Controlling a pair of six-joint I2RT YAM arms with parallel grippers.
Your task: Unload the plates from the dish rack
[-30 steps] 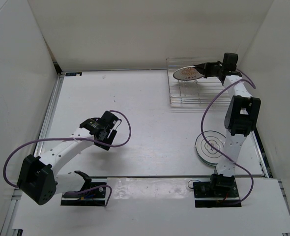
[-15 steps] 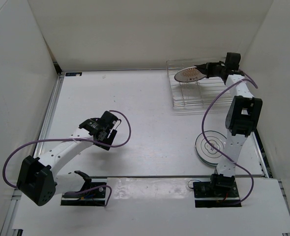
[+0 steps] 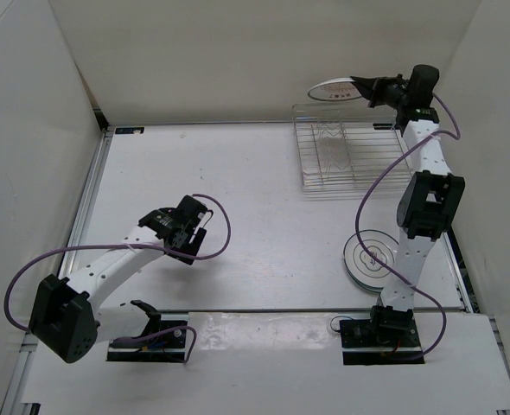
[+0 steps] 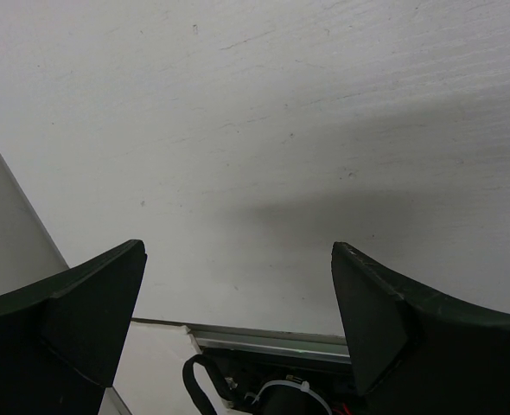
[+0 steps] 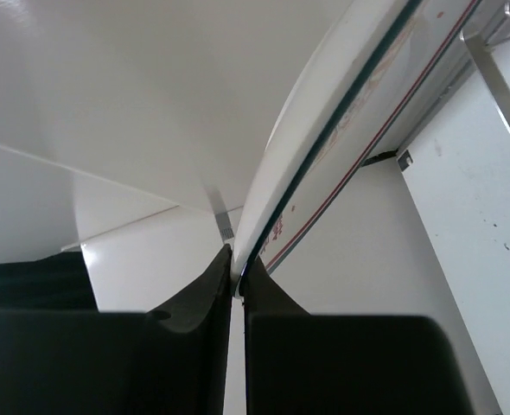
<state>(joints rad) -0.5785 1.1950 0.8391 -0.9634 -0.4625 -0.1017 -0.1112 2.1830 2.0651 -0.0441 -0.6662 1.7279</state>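
Table [image 3: 238, 173]: white.
Right gripper [image 5: 236, 259]: pinching plate [image 3: 333, 88] rim above rack [image 3: 341, 160], upper right.
Left gripper [image 4: 238, 249]: wide, empty.
Next: I'd lower it onto stack [image 3: 365, 259].

Bare tabletop [image 3: 238, 173] left of dish rack [image 3: 346, 156]; stacked plates [image 3: 363, 255] block front-right; back wall [image 3: 238, 60] behind rack.

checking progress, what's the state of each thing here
left gripper: open, empty, over table
right gripper: shut on held plate's rim
held plate: in the air, clear of rack
rack: no plates in it
ringed plate: flat on table, face up
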